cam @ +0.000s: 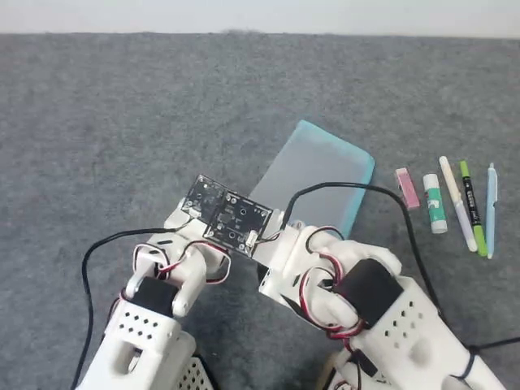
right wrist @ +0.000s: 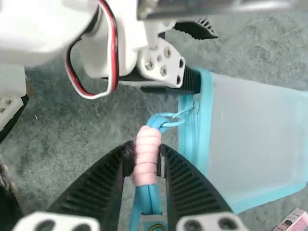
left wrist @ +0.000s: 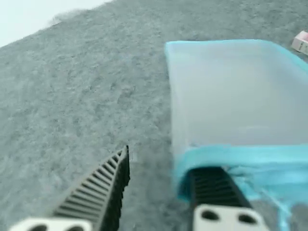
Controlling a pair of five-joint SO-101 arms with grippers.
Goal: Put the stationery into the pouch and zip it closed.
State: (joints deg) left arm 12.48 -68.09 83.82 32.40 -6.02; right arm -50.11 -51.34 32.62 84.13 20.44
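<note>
The pouch (cam: 313, 175), translucent with light blue edging, lies flat mid-table, its zipper end toward the arms. My right gripper (right wrist: 146, 155) is shut on the pink zipper pull (right wrist: 147, 144), which hangs from a blue cord at the pouch's (right wrist: 250, 139) zipper edge. My left gripper (left wrist: 163, 163) is open at the same end, one finger (left wrist: 211, 190) against the blue corner of the pouch (left wrist: 231, 96), the other finger (left wrist: 103, 192) over bare cloth. On the right lie a pink eraser (cam: 407, 188), a glue stick (cam: 435, 203), a white pen (cam: 457, 203), a green highlighter (cam: 472, 207) and a blue pen (cam: 491, 199).
Grey felt-like cloth (cam: 122, 122) covers the table up to a pale wall at the back. Both arms' wrist boards (cam: 231, 215) crowd together over the pouch's near end. A black cable (cam: 390, 203) arcs across the pouch toward the right arm.
</note>
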